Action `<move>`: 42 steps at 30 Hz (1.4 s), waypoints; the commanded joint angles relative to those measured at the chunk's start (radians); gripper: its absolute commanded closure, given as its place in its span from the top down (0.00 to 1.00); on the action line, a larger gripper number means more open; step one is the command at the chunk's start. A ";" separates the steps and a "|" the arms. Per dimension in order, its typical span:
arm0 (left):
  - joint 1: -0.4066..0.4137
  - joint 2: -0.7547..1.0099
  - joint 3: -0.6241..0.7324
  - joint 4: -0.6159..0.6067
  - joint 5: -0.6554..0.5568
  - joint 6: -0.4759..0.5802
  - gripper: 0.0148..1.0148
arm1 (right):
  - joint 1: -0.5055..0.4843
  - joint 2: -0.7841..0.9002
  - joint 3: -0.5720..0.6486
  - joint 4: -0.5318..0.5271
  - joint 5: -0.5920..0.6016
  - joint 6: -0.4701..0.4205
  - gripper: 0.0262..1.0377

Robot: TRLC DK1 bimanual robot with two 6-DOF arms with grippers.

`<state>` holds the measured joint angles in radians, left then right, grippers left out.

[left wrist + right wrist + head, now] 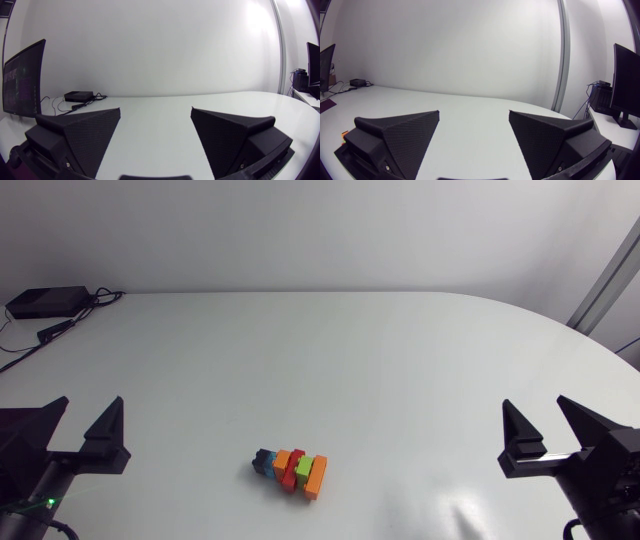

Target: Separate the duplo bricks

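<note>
Several duplo bricks are stuck together in one short row near the table's front middle: dark blue, orange, red, green and orange. My left gripper hovers open at the front left, well apart from the row. My right gripper is open at the front right, also far from it. Nothing lies between the fingers in the left wrist view or in the right wrist view. A sliver of orange brick peeps out beside the right gripper's finger. The left wrist view does not show the bricks.
A black box with cables sits at the table's back left corner, also seen ahead of the left gripper as the black box. The white table has a rounded far right edge.
</note>
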<state>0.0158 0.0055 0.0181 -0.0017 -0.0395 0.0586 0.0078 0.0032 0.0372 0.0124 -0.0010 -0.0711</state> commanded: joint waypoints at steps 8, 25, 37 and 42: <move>-0.007 -0.016 -0.018 -0.001 0.006 0.004 0.97 | 0.006 -0.006 -0.037 -0.020 -0.008 -0.004 0.97; -0.022 -0.018 -0.017 -0.001 0.006 0.009 0.97 | 0.026 -0.008 -0.037 -0.020 -0.008 -0.007 0.96; -0.054 -0.016 0.149 -0.144 0.006 0.010 0.96 | 0.081 -0.005 0.084 -0.032 -0.008 -0.010 0.96; -0.103 0.082 0.247 -0.185 0.006 -0.009 0.96 | 0.083 0.087 0.187 -0.045 -0.013 -0.009 0.96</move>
<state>-0.0658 0.0372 0.2035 -0.1776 -0.0360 0.0658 0.0818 0.0471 0.1669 -0.0238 -0.0051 -0.0715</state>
